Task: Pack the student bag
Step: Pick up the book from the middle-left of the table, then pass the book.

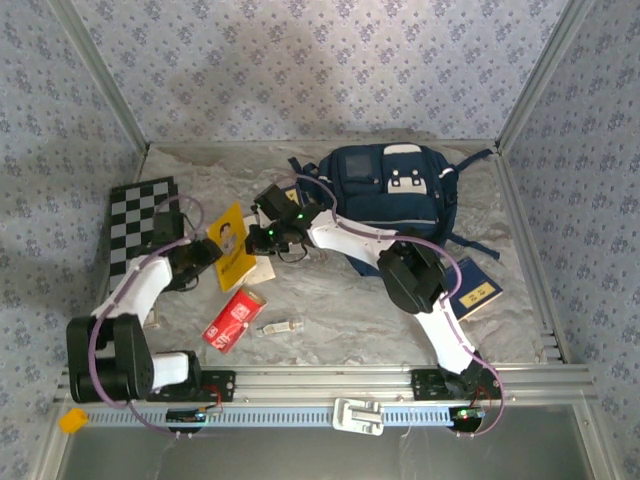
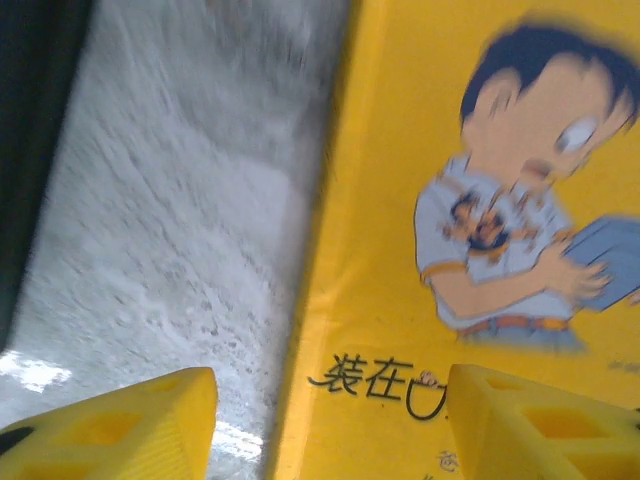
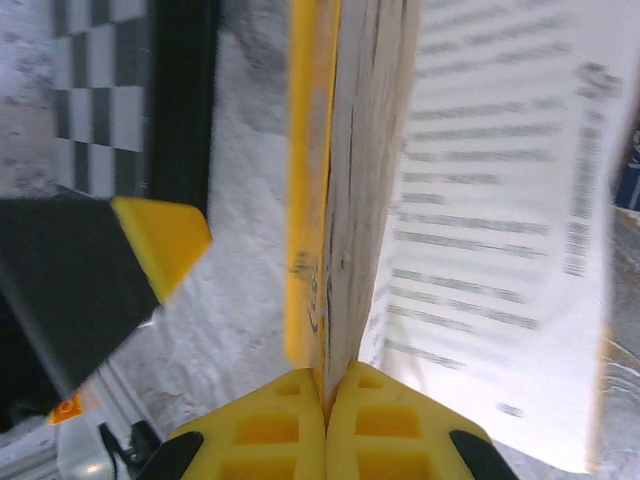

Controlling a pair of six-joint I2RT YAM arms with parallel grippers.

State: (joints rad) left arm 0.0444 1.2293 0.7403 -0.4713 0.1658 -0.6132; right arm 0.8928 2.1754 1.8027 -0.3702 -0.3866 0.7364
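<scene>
The left arm (image 1: 135,290) and the right arm (image 1: 355,238) are white with chunky black joints and thin purple cables (image 1: 93,345) looping along them, little green lights (image 1: 272,236) glow on the right one, and the fingers (image 2: 110,425) are bright yellow with square dents.

Soft, even light; blurry close wrist views.

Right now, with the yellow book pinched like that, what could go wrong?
1. The right gripper is shut on a thin edge of the yellow book, so the book might slip out or tear.
2. The book is open, its printed page spread away from the cover. It could snag going into the student bag.
3. The left gripper is open, so it probably would not catch a fall.
</scene>
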